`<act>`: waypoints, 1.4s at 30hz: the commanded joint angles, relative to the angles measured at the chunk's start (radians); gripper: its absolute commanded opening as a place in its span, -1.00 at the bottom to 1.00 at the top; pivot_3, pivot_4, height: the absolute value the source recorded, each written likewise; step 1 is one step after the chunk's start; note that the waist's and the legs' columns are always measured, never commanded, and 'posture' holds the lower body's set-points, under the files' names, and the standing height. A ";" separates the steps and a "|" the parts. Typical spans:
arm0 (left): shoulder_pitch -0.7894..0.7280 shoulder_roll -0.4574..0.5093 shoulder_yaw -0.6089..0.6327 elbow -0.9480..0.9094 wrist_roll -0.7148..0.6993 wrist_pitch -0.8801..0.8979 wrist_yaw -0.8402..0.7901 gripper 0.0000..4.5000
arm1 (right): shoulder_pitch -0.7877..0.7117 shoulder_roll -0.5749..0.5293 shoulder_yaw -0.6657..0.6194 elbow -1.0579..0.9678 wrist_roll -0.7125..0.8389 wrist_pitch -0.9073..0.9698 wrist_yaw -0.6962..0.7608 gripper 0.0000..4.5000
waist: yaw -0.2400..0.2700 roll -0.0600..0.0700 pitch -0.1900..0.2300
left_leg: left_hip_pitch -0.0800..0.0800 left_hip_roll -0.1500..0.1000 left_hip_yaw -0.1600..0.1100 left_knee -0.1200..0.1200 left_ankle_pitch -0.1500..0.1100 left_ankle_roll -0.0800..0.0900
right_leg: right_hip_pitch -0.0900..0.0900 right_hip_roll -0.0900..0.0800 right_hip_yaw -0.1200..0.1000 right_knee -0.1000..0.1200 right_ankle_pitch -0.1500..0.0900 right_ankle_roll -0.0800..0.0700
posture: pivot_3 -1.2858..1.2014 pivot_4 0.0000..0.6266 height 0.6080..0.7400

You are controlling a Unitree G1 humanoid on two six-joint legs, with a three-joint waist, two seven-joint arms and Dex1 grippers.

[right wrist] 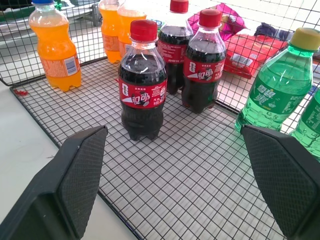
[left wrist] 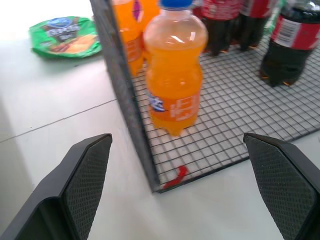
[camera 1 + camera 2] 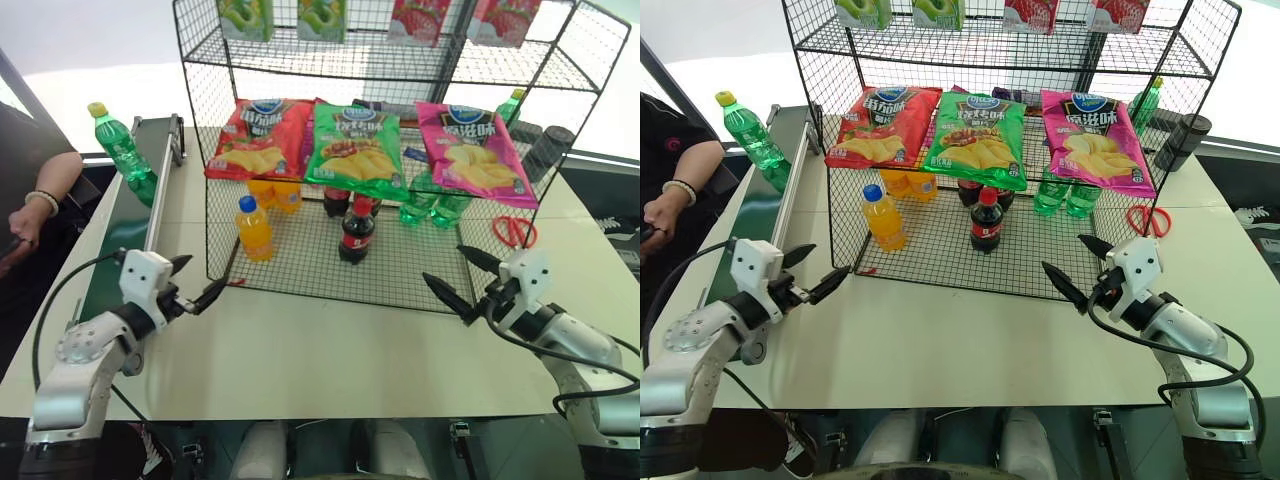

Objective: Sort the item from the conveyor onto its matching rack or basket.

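Green soda bottle (image 3: 122,148) waiting far left on conveyor (image 3: 130,215); left hand (image 3: 197,283), right hand (image 3: 462,275) released, empty, near rack (image 3: 400,120).

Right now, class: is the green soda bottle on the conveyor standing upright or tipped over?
Upright. The green soda bottle stands upright on the conveyor, its yellow cap at the top.

3 chip bags (image 3: 358,150), 3 cola btls (image 1: 143,100)
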 commanded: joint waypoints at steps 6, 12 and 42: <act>-0.099 -0.082 0.247 0.127 0.006 -0.081 0.302 1.00 | -0.028 0.009 0.027 -0.066 0.010 0.010 -0.012 0.97 | 0.000 -0.001 -0.001 | 0.000 0.000 0.000 0.000 0.000 0.000 | 0.000 0.000 0.000 0.000 0.000 0.000 | 0.03 -0.52 0.85; -0.105 -0.137 0.272 0.114 0.046 -0.091 0.456 1.00 | -0.053 0.022 0.089 -0.125 0.025 0.042 -0.016 0.97 | 0.002 -0.003 -0.001 | 0.000 0.000 0.000 0.000 0.000 0.000 | 0.000 0.000 0.000 0.000 0.000 0.000 | 0.03 -0.52 0.85; -0.087 -0.177 0.233 0.237 0.101 -0.247 0.484 1.00 | 0.023 0.057 0.417 -0.236 -0.002 -0.045 0.188 0.97 | 0.000 -0.008 -0.004 | 0.000 0.000 -0.001 0.000 0.000 -0.002 | 0.000 0.000 -0.001 0.000 0.000 0.000 | 0.03 -0.52 0.85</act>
